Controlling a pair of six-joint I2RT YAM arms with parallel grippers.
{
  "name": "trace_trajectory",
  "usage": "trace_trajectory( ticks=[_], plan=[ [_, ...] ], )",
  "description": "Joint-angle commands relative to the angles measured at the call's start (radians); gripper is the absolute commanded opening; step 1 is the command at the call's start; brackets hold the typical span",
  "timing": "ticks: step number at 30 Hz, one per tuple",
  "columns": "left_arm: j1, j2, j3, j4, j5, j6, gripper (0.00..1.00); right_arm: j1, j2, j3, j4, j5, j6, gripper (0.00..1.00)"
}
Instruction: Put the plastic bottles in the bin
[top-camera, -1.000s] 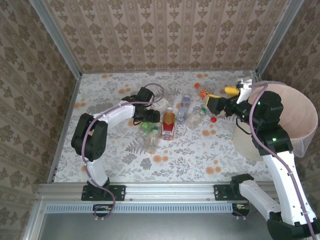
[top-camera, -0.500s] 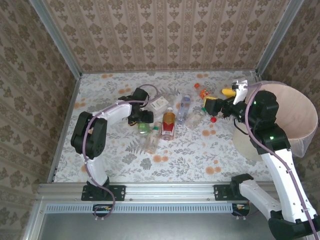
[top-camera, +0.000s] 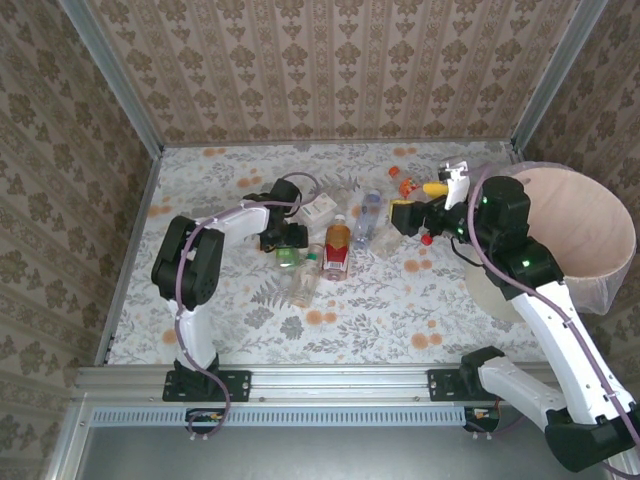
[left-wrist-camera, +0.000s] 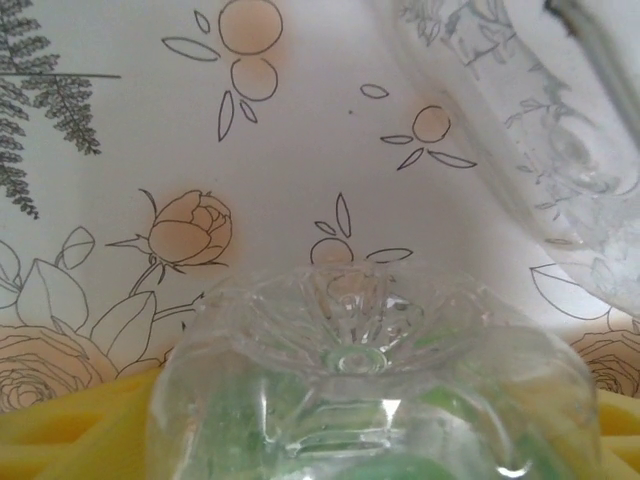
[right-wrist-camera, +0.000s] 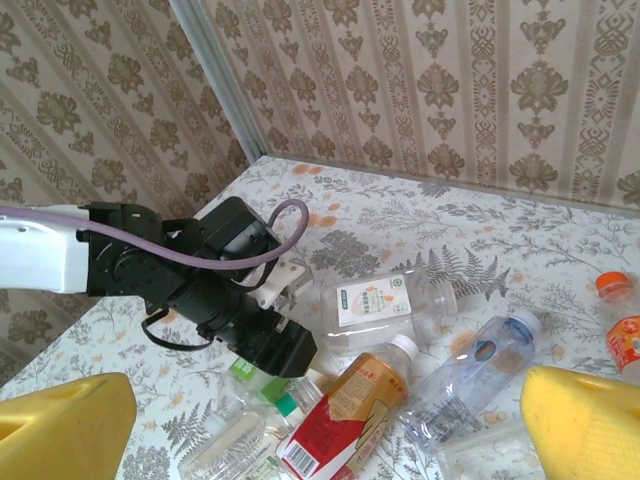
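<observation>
While treating the step in hand as a pick among the plastic bottles (top-camera: 303, 285), note the left gripper (top-camera: 286, 240) low over the green-labelled bottle (left-wrist-camera: 370, 400), near the middle of the table (top-camera: 230, 320). Jaws mostly open; yellow pads (left-wrist-camera: 70, 440) flanking the bottle base, touching or just beside it; cannot tell whether clamped.

Next move, by judgement: confirm a firm hold on the thin wall, lift clear of the neighbouring clear bottle (left-wrist-camera: 560, 150), then carry across to the right edge.

Further right, expect the red-labelled bottle (top-camera: 337, 250), the blue-labelled bottle (top-camera: 368, 213) and, toward the far edge, the orange-capped bottle (right-wrist-camera: 622, 330), all lying loose.

Right gripper (top-camera: 415, 205) spread wide, holding nothing, above the right side of the cluster.

Bin (top-camera: 610, 215) upright at the right edge, lined with clear film. Inner wall bare where visible, floor hidden; cannot tell the contents.
</observation>
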Motion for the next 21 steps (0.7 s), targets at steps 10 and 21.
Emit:
trace_trajectory(
  ticks=[10,21],
  plan=[
    [0.005,-0.025,0.024,-0.001,-0.017,-0.017,0.62,0.075,0.031,-0.026,0.027,0.041,-0.056,1.00],
    [0.002,-0.360,-0.128,0.235,-0.046,-0.036,0.55,0.199,0.080,-0.178,0.293,0.123,0.052,1.00]
  ],
)
